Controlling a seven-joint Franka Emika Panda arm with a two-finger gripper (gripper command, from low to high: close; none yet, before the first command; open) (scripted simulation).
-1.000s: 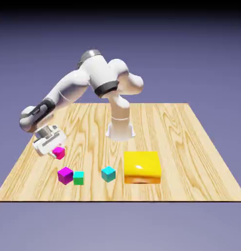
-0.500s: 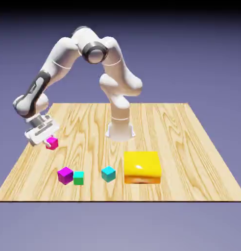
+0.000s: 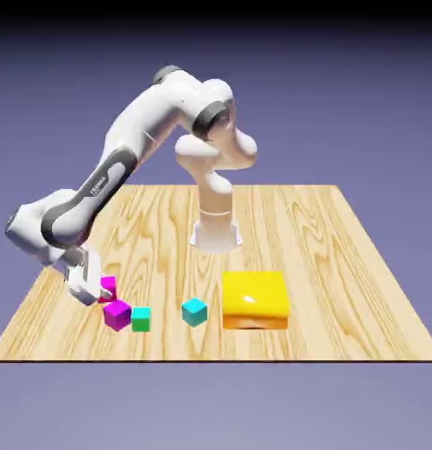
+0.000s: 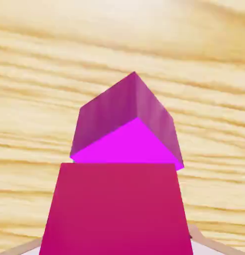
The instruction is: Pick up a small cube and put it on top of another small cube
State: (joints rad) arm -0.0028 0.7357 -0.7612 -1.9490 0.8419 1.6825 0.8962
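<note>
Evidently the gripper [image 4: 116, 245] is clamping the pink cube [image 4: 117, 204] by opposite sides. Likely we're handling something light, stiff, slightly slick; mid-face grip is suiting it.

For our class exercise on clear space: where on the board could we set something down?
Bare wood lies between the green cube and cyan cube, and right of the yellow block. It's crowded where the pink cube and purple cube meet the gripper.
</note>
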